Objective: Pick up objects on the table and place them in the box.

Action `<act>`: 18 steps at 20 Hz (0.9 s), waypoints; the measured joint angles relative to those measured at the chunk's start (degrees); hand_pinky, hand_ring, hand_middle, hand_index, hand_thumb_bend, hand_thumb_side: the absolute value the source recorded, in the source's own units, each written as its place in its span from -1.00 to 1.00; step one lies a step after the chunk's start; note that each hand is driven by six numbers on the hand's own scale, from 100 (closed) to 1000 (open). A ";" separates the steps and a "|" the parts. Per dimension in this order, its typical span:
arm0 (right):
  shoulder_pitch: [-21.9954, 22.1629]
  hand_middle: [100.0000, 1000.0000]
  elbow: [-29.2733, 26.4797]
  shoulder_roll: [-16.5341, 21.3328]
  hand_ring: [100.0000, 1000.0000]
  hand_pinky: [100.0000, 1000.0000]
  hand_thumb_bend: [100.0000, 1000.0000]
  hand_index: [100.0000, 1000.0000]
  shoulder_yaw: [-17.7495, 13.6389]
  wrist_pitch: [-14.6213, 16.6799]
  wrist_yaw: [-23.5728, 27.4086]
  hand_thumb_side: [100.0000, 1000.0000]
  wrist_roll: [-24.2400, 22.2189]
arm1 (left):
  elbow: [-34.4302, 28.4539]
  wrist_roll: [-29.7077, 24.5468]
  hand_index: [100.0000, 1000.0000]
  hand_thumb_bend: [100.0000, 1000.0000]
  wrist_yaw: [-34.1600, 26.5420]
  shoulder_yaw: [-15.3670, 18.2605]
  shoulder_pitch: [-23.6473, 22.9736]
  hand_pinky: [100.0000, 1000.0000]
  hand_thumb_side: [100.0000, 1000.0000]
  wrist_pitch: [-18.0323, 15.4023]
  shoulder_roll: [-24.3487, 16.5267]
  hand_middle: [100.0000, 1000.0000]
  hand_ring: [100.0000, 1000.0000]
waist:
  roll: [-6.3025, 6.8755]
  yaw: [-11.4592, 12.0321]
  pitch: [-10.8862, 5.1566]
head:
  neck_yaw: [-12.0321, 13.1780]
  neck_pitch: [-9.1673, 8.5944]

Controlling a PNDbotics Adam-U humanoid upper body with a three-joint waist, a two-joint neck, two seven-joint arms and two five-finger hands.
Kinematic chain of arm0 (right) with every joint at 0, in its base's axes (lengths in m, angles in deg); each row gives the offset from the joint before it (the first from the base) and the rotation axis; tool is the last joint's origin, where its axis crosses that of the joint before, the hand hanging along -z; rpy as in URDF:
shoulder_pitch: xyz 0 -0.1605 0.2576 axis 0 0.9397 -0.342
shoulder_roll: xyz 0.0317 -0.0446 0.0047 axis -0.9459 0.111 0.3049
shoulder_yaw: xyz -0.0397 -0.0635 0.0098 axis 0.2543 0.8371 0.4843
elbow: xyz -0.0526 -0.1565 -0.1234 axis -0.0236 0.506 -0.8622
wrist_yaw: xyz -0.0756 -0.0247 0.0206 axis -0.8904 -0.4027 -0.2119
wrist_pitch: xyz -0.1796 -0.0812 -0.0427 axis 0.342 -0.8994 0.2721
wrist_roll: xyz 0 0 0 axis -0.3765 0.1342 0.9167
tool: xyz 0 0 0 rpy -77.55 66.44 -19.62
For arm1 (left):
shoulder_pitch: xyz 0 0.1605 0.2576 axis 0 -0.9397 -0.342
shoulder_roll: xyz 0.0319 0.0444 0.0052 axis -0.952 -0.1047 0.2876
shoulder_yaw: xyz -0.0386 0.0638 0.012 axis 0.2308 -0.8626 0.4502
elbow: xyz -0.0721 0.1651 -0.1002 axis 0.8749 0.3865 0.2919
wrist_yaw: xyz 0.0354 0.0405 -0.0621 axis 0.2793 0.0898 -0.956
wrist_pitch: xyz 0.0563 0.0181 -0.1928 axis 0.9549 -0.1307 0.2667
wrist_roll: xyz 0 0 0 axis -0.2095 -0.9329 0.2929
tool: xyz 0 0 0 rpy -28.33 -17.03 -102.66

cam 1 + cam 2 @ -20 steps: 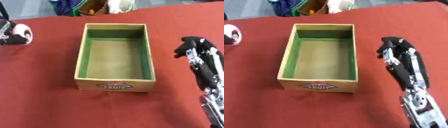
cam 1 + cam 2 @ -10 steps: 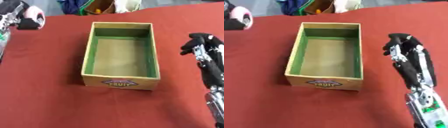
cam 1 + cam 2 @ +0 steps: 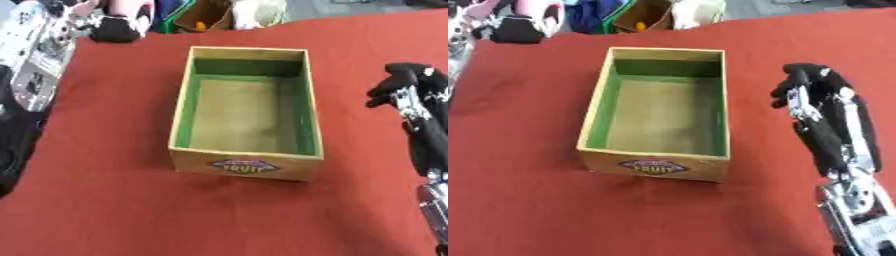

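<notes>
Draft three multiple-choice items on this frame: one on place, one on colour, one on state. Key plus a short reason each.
1. Where does the robot's right hand show relative to the open wooden box with the fruit label?
A. Inside it
B. Beside it, on its right
C. Beyond its far end

2. What colour are the box's inner walls?
A. Green
B. Blue
C. White

3. What is inside the box?
A. A pink and white object
B. A folded cloth
C. Nothing visible, only its bare floor

Answers:
1. B, the black hand is over the red tablecloth to the box's right, apart from it.
2. A, green lining shows on all the inner walls.
3. C, only the tan floor shows; the pink and white object is up at the far left with the left hand.
</notes>
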 measured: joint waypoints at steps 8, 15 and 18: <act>-0.63 -0.12 0.00 0.00 0.02 -0.12 -1.00 0.30 -0.21 -0.09 1.16 -0.14 1.04 | -5.29 0.67 -0.24 -1.00 2.58 -3.82 -0.47 -0.87 -0.22 -1.45 7.80 -0.24 -0.32 | 0.00 -0.06 -0.48 | -0.51 -0.46; -0.90 -0.12 0.00 -0.01 0.02 -0.12 -1.00 0.30 -0.35 -0.33 1.68 -0.13 1.67 | -2.20 -1.00 -0.21 -1.00 0.11 -7.04 -2.16 -0.84 -0.20 -2.45 10.65 -0.22 -0.29 | 0.22 -0.26 -0.65 | -0.51 -0.46; -0.91 -0.12 0.00 -0.01 0.01 -0.12 -1.00 0.30 -0.35 -0.32 1.69 -0.14 1.70 | 0.28 -1.35 -0.21 -1.00 0.15 -7.57 -2.45 -0.81 -0.40 -2.74 11.20 -0.22 -0.26 | 0.29 -0.42 -0.65 | -0.46 -0.40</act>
